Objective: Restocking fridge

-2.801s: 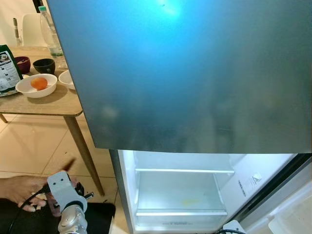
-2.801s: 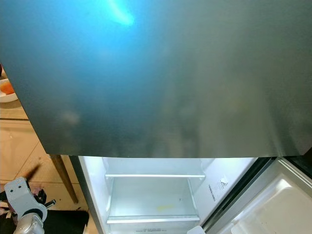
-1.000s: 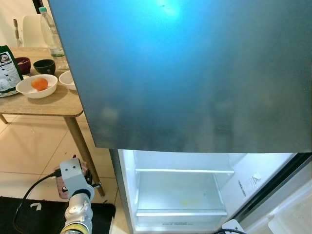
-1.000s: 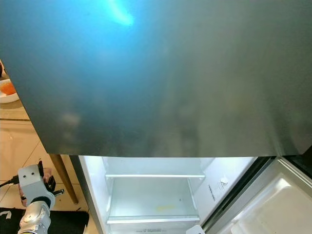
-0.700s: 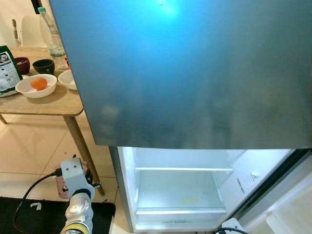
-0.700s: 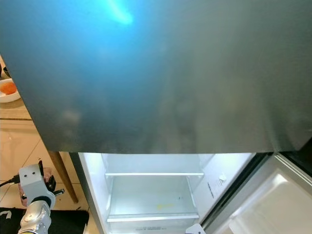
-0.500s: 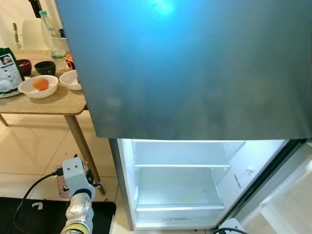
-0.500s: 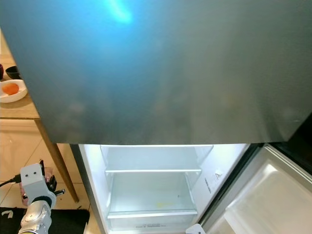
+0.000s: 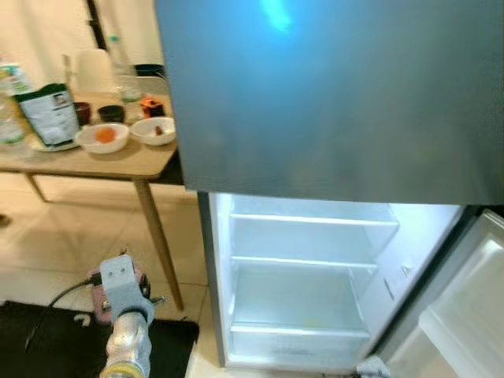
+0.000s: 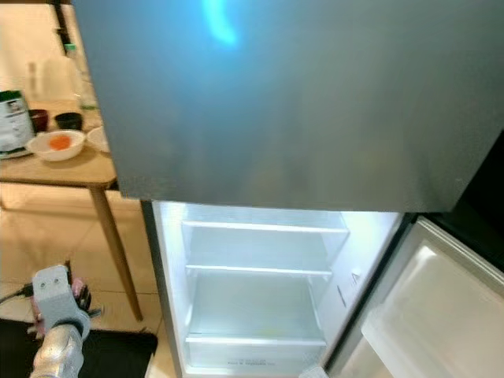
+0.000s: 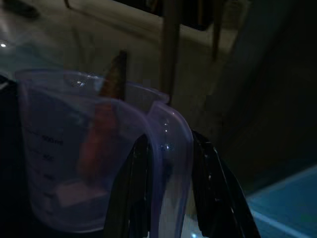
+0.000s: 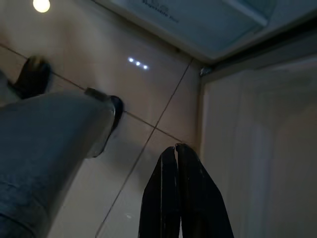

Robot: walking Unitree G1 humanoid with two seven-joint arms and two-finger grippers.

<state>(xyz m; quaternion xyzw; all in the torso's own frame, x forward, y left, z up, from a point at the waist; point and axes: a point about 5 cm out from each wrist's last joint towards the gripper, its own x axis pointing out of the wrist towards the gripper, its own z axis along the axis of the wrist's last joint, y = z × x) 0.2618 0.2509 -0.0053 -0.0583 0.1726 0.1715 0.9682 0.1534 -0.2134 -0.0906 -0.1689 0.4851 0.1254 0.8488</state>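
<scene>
The fridge's lower compartment [image 9: 303, 291] stands open and lit, with bare white shelves [image 9: 307, 264]. Its door [image 9: 465, 315] is swung out to the right. Low at the left of the fridge, my left gripper [image 11: 168, 141] is shut on the handle of a clear plastic measuring jug [image 11: 74, 148], which shows pinkish beside the wrist [image 9: 101, 298]. Something long and orange-red [image 11: 101, 129] stands inside the jug. My right gripper [image 12: 174, 148] is shut on nothing and hangs low over the tiled floor by the fridge's bottom edge.
The big grey upper door [image 9: 331, 94] is closed and overhangs the opening. A wooden table [image 9: 118, 161] at the left carries bowls, one with an orange [image 9: 104, 135], a bag [image 9: 51, 114] and a bottle. A black mat [image 9: 47, 339] lies under my left arm. A person's leg [image 12: 44, 144] is near the right gripper.
The camera has shifted, so more of the table and of the open compartment shows. A person's hand that was by my left gripper is gone. My left arm stays low with the jug.
</scene>
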